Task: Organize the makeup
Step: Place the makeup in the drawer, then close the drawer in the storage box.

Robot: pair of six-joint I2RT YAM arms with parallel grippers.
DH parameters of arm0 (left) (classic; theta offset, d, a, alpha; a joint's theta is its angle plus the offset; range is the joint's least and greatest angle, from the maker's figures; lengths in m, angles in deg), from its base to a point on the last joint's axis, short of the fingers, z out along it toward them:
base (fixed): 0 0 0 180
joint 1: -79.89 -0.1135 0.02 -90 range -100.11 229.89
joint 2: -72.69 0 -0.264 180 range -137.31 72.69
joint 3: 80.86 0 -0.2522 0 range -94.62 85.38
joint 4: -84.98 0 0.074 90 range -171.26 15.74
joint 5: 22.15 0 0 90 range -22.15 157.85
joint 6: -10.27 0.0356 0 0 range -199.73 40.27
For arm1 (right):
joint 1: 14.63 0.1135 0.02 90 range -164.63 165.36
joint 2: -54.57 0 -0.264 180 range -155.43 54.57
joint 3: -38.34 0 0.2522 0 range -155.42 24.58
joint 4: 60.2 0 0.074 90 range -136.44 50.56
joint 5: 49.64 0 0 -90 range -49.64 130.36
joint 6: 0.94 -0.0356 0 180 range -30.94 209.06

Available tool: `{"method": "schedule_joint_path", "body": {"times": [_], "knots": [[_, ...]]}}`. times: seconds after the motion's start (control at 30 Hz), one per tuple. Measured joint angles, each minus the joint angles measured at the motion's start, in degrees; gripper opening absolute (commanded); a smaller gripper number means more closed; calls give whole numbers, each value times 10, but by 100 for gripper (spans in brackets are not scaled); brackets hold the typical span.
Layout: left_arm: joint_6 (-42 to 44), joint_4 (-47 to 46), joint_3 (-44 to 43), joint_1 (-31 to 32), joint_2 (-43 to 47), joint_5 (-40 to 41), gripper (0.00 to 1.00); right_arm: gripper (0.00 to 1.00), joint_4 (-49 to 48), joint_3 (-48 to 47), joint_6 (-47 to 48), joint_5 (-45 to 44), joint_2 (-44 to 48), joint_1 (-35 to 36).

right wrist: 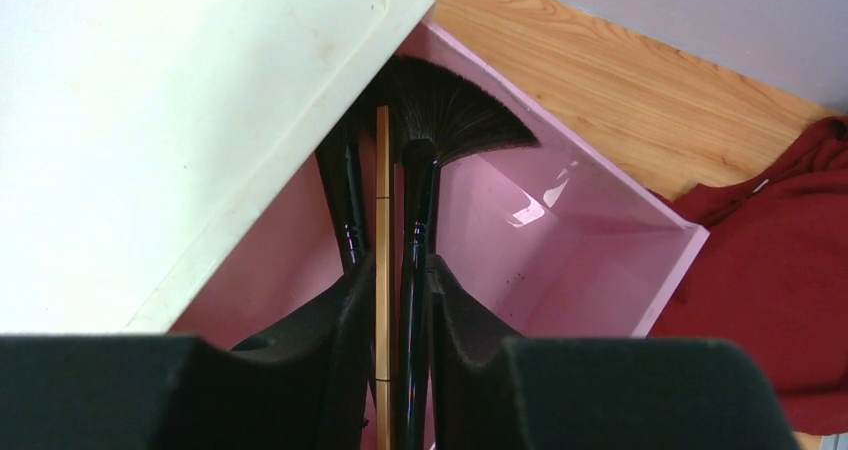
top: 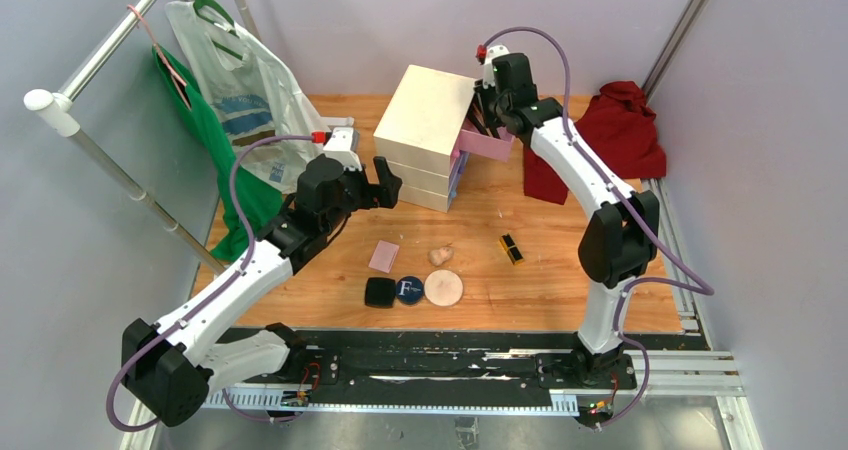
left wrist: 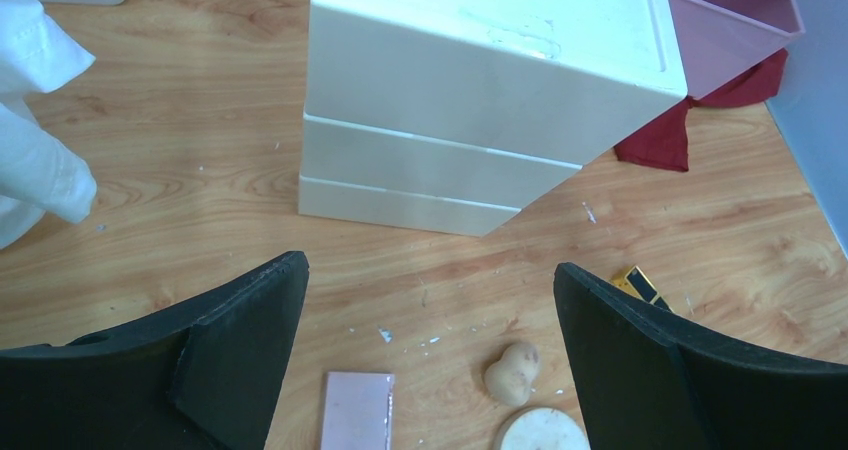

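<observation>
Two pieces, fan brush and pencil, are resting in the pink drawer of the cream chest, between the jaws of the right gripper; we cannot tell whether they are clamping. We are favouring opening fully before lifting. The left gripper is hanging wide open near the chest.

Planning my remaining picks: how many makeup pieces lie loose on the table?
6: pink square, sponge, lipstick in the back row; black compact, navy compact, puff side by side in front. Others may hide behind the chest.
</observation>
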Motion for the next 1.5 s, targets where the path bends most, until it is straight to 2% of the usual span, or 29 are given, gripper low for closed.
{"method": "schedule_joint_path", "body": {"times": [0.17, 0.3, 0.37, 0.43, 0.67, 0.93, 1.13, 1.5], "knots": [[0, 2, -2, 0, 0, 3, 98, 33, 4, -22, 3, 2, -2, 0], [4, 6, -24, 0, 4, 9, 98, 50, -1, -30, 8, 1, 3, 0], [11, 15, -54, 0, 3, 12, 98, 59, -1, -30, 11, -2, 14, 0], [19, 23, -97, 0, 0, 15, 98, 64, -4, -27, 13, -8, 33, 0], [57, 25, -245, 0, -64, 28, 98, 74, -41, 43, 12, -66, 162, 0], [96, 33, -333, 0, -208, 37, 98, 75, -70, 181, -21, -187, 258, -2], [123, 36, -391, 0, -315, 49, 98, 76, -75, 296, -58, -211, 274, -10], [144, 41, -459, 0, -412, 60, 98, 76, -100, 317, -81, -194, 276, -50]]}}
